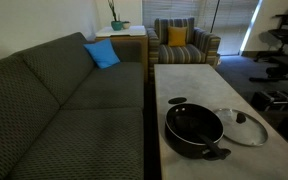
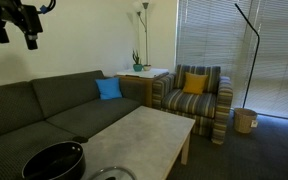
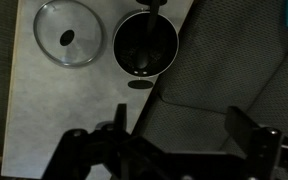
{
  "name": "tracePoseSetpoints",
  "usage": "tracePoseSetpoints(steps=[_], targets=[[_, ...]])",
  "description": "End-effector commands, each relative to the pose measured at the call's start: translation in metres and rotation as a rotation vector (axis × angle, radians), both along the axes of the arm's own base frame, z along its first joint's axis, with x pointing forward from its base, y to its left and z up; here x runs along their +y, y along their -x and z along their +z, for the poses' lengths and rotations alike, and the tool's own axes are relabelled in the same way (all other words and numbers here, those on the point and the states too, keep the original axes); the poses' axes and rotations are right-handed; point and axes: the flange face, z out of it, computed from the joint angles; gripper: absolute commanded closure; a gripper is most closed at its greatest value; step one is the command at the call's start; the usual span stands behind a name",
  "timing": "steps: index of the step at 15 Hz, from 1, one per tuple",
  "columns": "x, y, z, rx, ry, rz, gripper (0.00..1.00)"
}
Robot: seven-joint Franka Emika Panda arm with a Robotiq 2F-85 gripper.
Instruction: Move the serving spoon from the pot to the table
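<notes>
Now | tool [image 3: 179,125] spread open | serving spoon [image 3: 143,52] — seemingly inside pot [image 3: 117,45], long axis roughly in line with pot's handles

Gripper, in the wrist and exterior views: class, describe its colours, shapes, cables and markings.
The gripper is black all over: a blocky, angular body with two short fingers. The wrist view shows equally dark, chunky linkages, dimly lit. A thin dark cable seems to loop beside it. No markings are legible.
</notes>
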Motion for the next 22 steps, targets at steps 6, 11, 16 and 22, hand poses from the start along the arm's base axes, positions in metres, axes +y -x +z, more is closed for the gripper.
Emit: tracePoseSetpoints(steps=[6, 11, 16, 22], targets=[[0.005, -0.034, -0.057, 0.094, -0.037, 0.027, 0.0], [0.014, -0.066, -0.138, 0.219, -0.074, 0.052, 0.0], [0.033, -0.084, -0.194, 0.314, -0.034, 0.032, 0.0], [0.035, -0.078, -0.228, 0.331, -0.009, -0.012, 0.0]])
